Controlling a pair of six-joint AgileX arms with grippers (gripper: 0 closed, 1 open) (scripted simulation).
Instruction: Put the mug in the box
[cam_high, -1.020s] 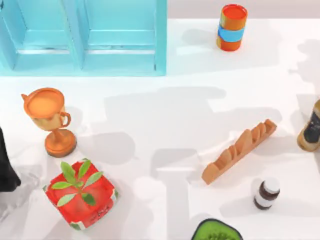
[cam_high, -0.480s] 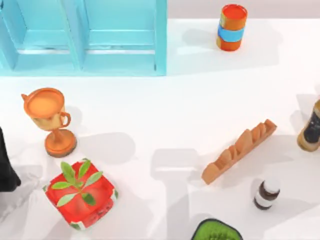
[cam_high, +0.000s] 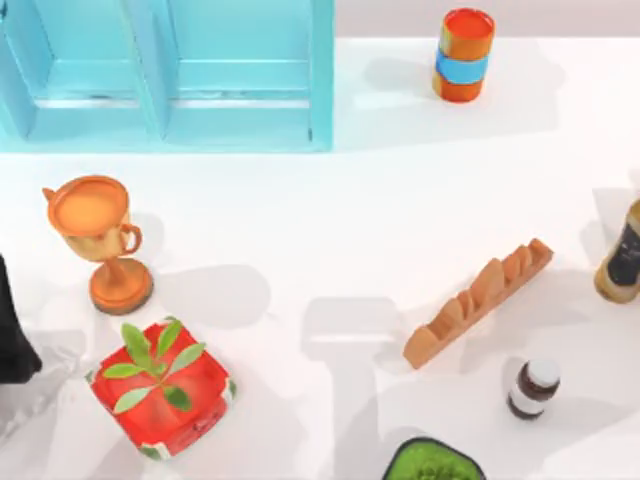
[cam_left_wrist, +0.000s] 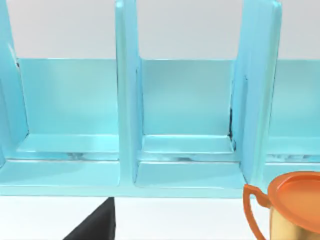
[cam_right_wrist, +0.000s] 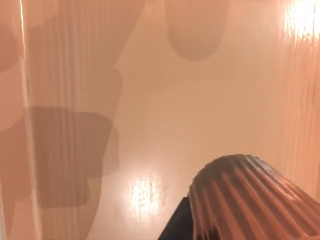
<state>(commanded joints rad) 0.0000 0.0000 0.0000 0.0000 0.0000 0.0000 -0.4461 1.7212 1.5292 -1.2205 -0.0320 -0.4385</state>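
The mug (cam_right_wrist: 250, 200), reddish-brown with ribbed sides, sits close in the right wrist view, above a glossy brown surface. A dark finger (cam_right_wrist: 176, 226) of my right gripper lies against its side, and the gripper looks shut on it. The box (cam_high: 170, 75) is light blue with open compartments and stands at the table's far left. Its dividers (cam_left_wrist: 127, 100) face the left wrist camera. My left arm (cam_high: 12, 330) is a black shape parked at the left edge, and a dark part of it (cam_left_wrist: 95, 225) shows below the box.
An orange goblet (cam_high: 95, 235) and a red planter (cam_high: 160, 390) stand front left. An orange cylinder with a blue band (cam_high: 463, 55) is far right. A brown ridged bar (cam_high: 478, 300), a small bottle (cam_high: 532, 386), a tan bottle (cam_high: 622, 255) and a green bowl (cam_high: 433, 462) lie right and front.
The broad shadows across the table's middle and right side have drawn off and faded. Nothing standing on the table has moved.
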